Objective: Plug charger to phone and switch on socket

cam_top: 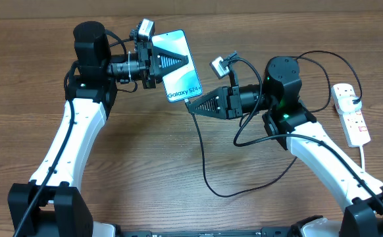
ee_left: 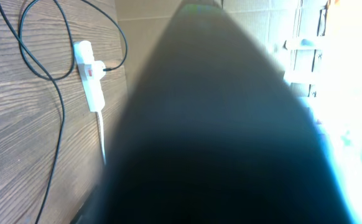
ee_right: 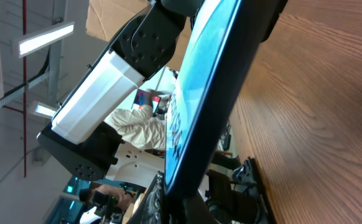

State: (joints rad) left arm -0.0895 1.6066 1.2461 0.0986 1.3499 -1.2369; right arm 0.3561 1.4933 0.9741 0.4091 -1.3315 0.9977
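Claws first: my left claw (cam_top: 180, 62) is pressed together on the phone (cam_top: 186, 87), holding it lifted and tilted off the surface (cam_top: 145, 164) with its glossy cyan screen facing up. My right claw (cam_top: 195, 106) sits just at the phone's lower edge, pinching the charger (cam_top: 203, 166) near its tip; whether the tip touches the phone I cannot tell. The thin black cable loops away below the phone. Well right of the phone lies the socket (cam_top: 351, 115), white plastic with red switches, on brown wood grain. Cardboard (ee_left: 262, 37) stands beyond the surface.
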